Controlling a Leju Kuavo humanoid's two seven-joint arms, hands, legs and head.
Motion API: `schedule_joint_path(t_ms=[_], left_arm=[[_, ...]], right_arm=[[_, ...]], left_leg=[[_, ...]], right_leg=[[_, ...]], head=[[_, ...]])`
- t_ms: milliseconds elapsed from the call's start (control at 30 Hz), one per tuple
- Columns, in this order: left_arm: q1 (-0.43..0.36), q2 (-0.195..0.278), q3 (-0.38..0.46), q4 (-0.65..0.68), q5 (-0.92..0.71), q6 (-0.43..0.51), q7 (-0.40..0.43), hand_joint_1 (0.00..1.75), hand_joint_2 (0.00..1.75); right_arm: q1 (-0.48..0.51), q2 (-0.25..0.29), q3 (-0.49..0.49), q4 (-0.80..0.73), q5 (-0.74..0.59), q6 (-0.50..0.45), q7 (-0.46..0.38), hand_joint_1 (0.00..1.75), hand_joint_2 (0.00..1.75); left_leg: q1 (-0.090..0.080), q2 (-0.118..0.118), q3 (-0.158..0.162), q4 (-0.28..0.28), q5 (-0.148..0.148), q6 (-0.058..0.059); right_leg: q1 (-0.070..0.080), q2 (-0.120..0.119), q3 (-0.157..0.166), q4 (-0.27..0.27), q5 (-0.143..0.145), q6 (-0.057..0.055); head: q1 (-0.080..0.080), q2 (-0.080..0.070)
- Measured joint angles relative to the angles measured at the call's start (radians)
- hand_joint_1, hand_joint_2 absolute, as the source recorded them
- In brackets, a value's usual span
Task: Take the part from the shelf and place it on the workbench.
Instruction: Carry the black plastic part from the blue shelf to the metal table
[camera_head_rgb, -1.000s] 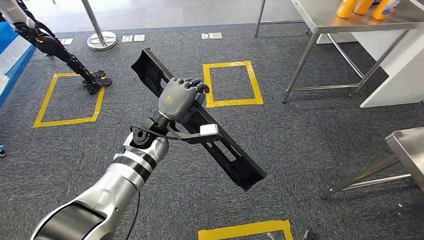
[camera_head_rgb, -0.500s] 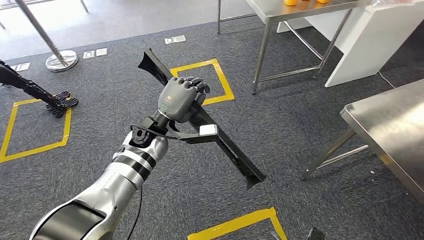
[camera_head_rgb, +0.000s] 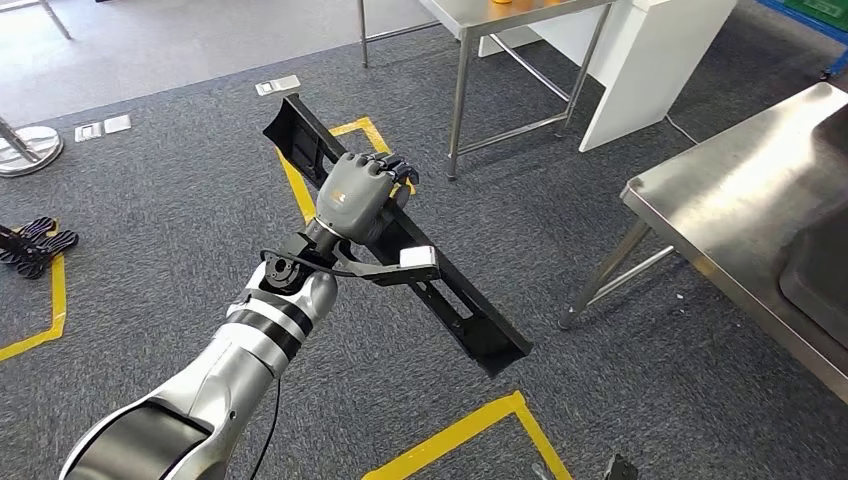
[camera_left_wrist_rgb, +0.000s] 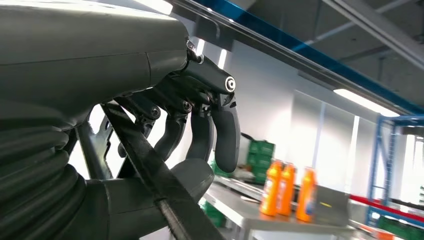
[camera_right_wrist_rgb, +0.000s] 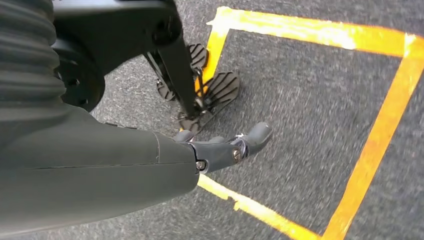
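Part gripped mid-length in left robot hand, long axis eleven-to-five; tabletop at three o'clock; right robot hand holding nothing.

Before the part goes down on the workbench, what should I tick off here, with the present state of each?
1. Part held: ok. The left robot hand grips the long black part near its middle.
2. Grip closed around it: ok, fingers wrap the bar.
3. Workbench in sight: ok, to the right.
4. Part over the bench: not ok, it hangs above carpet.
5. Landing spot free: cannot tell; a dark tray sits at the edge.
6. Right robot hand empty: ok.
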Motion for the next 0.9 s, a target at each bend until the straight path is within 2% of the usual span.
schedule_joint_path(t_ms=[33, 67, 133, 167, 200, 233, 300, 333, 400, 433, 467, 500, 533, 567, 600, 667, 700, 733, 767, 800, 833, 900], left_arm=[[0.001, 0.0, 0.0, 0.001, 0.0, 0.0, -0.001, 1.75, 1.75], [0.002, 0.0, 0.0, 0.001, 0.0, 0.0, -0.001, 1.75, 1.75], [0.002, 0.0, 0.0, 0.001, 0.0, 0.0, -0.001, 1.75, 1.75], [0.001, 0.001, 0.0, 0.001, 0.0, 0.0, -0.001, 1.75, 1.75], [0.001, 0.001, 0.0, 0.001, 0.0, 0.0, -0.001, 1.75, 1.75], [0.001, 0.002, 0.001, 0.001, 0.0, 0.0, -0.002, 1.75, 1.75], [0.0, 0.001, 0.001, 0.001, 0.0, 0.0, -0.003, 1.75, 1.75], [-0.001, 0.001, 0.001, 0.001, 0.0, 0.0, -0.003, 1.75, 1.75], [-0.001, 0.001, 0.002, 0.001, 0.0, 0.0, -0.005, 1.75, 1.75], [0.0, 0.002, 0.004, 0.001, 0.001, 0.0, -0.006, 1.75, 1.75], [0.002, 0.004, 0.005, 0.001, 0.001, 0.0, -0.007, 1.75, 1.75], [0.005, 0.006, 0.006, 0.001, 0.001, 0.0, -0.007, 1.75, 1.75], [0.007, 0.008, 0.008, 0.001, 0.001, 0.0, -0.007, 1.75, 1.75], [0.008, 0.009, 0.009, 0.001, 0.001, 0.0, -0.008, 1.75, 1.75], [0.008, 0.009, 0.011, 0.001, 0.0, 0.0, -0.009, 1.75, 1.75], [0.007, 0.01, 0.014, 0.001, 0.001, 0.0, -0.01, 1.75, 1.75], [0.007, 0.011, 0.016, 0.001, 0.001, 0.0, -0.011, 1.75, 1.75], [0.008, 0.012, 0.018, 0.001, 0.001, 0.0, -0.012, 1.75, 1.75], [0.009, 0.012, 0.019, 0.001, 0.001, 0.0, -0.012, 1.75, 1.75], [0.01, 0.013, 0.02, 0.0, 0.002, 0.0, -0.013, 1.75, 1.75], [0.01, 0.013, 0.02, -0.001, 0.002, 0.0, -0.013, 1.75, 1.75], [0.011, 0.014, 0.024, -0.008, 0.002, 0.0, -0.016, 1.75, 1.75]], right_arm=[[0.0, 0.0, 0.0, 0.0, 0.0, 0.0, 0.0, 0.0, 1.75], [0.0, -0.001, 0.0, 0.0, 0.0, 0.0, 0.0, 0.0, 1.75], [-0.001, -0.003, 0.0, 0.0, 0.001, 0.0, 0.0, 0.0, 1.75], [-0.003, -0.003, 0.0, 0.0, 0.001, 0.0, 0.0, 0.0, 1.75], [-0.004, -0.003, 0.0, -0.001, 0.001, 0.0, 0.0, 0.0, 1.75], [-0.005, -0.003, 0.0, -0.001, 0.001, 0.0, 0.0, 0.0, 1.75], [-0.005, -0.003, 0.0, -0.001, 0.001, 0.0, 0.0, 0.0, 1.75], [-0.005, -0.003, 0.0, -0.001, 0.002, 0.0, 0.0, 0.0, 1.75], [-0.007, -0.003, 0.0, -0.001, 0.003, -0.001, -0.001, 0.0, 1.75], [-0.008, -0.003, 0.0, -0.001, 0.003, -0.001, -0.001, 0.0, 1.75], [-0.008, -0.004, 0.0, -0.001, 0.003, -0.002, -0.001, 0.0, 1.75], [-0.008, -0.004, 0.0, -0.001, 0.004, -0.002, -0.001, 0.0, 1.75], [-0.007, -0.004, 0.0, -0.001, 0.004, -0.003, -0.001, 0.0, 1.75], [-0.006, -0.004, 0.0, -0.001, 0.004, -0.003, 0.0, 0.0, 1.75], [-0.005, -0.004, 0.0, -0.001, 0.004, -0.003, 0.002, 0.0, 1.75], [-0.005, -0.003, 0.0, -0.001, 0.004, -0.004, 0.007, 0.0, 1.75], [-0.005, -0.002, 0.0, -0.001, 0.004, -0.007, 0.011, 0.0, 1.75], [-0.002, -0.002, 0.0, -0.001, 0.004, -0.01, 0.017, 0.0, 1.75], [0.003, -0.002, 0.0, 0.0, 0.006, -0.014, 0.023, 0.0, 1.75], [0.011, -0.002, 0.0, 0.001, 0.01, -0.02, 0.031, 0.0, 1.75], [0.02, -0.001, 0.0, 0.002, 0.017, -0.025, 0.042, 0.0, 1.75], [0.036, 0.002, 0.004, 0.003, 0.033, -0.037, 0.067, 0.0, 1.75]], left_leg=[[0.0, 0.013, 0.0, 0.0, -0.001, 0.0], [0.0, 0.025, 0.0, 0.0, -0.002, -0.001], [-0.002, 0.046, 0.001, 0.001, -0.005, -0.005], [-0.005, 0.056, 0.002, 0.001, -0.008, -0.01], [-0.009, 0.066, 0.004, 0.002, -0.011, -0.014], [-0.012, 0.075, 0.007, 0.001, -0.015, -0.019], [-0.011, 0.091, 0.013, 0.002, -0.022, -0.03], [-0.008, 0.081, 0.011, 0.011, -0.032, -0.035], [-0.002, 0.031, -0.021, 0.086, -0.079, -0.043], [-0.001, 0.004, -0.052, 0.153, -0.112, -0.045], [-0.001, -0.01, -0.088, 0.224, -0.141, -0.046], [-0.001, -0.017, -0.118, 0.277, -0.156, -0.046], [-0.001, -0.019, -0.135, 0.298, -0.152, -0.044], [0.0, -0.022, -0.133, 0.277, -0.127, -0.042], [0.001, -0.028, -0.112, 0.222, -0.087, -0.039], [0.009, -0.078, -0.054, 0.087, -0.019, -0.036], [0.012, -0.101, -0.034, 0.044, -0.004, -0.036], [0.012, -0.117, -0.024, 0.024, -0.001, -0.036], [0.01, -0.115, -0.021, 0.02, -0.002, -0.034], [0.008, -0.103, -0.021, 0.019, 0.0, -0.029], [0.007, -0.092, -0.018, 0.014, 0.003, -0.023], [0.008, -0.067, -0.013, 0.004, 0.008, -0.008]], right_leg=[[-0.001, -0.003, -0.001, 0.006, 0.002, 0.007], [-0.002, -0.009, 0.02, -0.032, 0.018, 0.016], [-0.003, -0.048, 0.105, -0.179, 0.064, 0.03], [0.0, -0.067, 0.14, -0.239, 0.081, 0.03], [0.003, -0.078, 0.161, -0.274, 0.09, 0.025], [0.006, -0.077, 0.166, -0.283, 0.092, 0.017], [0.004, -0.049, 0.166, -0.283, 0.094, 0.003], [0.0, -0.037, 0.168, -0.283, 0.094, -0.002], [-0.008, -0.015, 0.172, -0.285, 0.095, -0.015], [-0.007, -0.004, 0.173, -0.285, 0.094, -0.02], [-0.006, 0.009, 0.174, -0.284, 0.094, -0.023], [-0.006, 0.023, 0.174, -0.284, 0.094, -0.024], [-0.005, 0.037, 0.174, -0.284, 0.094, -0.024], [-0.005, 0.052, 0.175, -0.283, 0.094, -0.024], [-0.006, 0.067, 0.175, -0.283, 0.094, -0.024], [-0.006, 0.095, 0.173, -0.28, 0.093, -0.021], [-0.007, 0.107, 0.168, -0.279, 0.094, -0.017], [-0.008, 0.119, 0.162, -0.278, 0.095, -0.011], [-0.009, 0.129, 0.157, -0.279, 0.098, -0.005], [-0.012, 0.136, 0.153, -0.282, 0.1, 0.002], [-0.011, 0.122, 0.146, -0.277, 0.097, 0.007], [-0.006, 0.059, 0.112, -0.219, 0.07, 0.009]], head=[[0.0, 0.0], [0.001, 0.0], [0.001, 0.0], [0.0, 0.0], [0.0, 0.0], [-0.001, 0.0], [-0.002, 0.0], [-0.003, 0.0], [-0.006, 0.0], [-0.008, 0.0], [-0.01, 0.0], [-0.01, 0.0], [-0.01, 0.0], [-0.01, 0.0], [-0.01, 0.0], [-0.01, 0.0], [-0.01, 0.0], [-0.01, 0.0], [-0.01, 0.0], [-0.01, 0.0], [-0.009, 0.0], [-0.004, 0.0]])
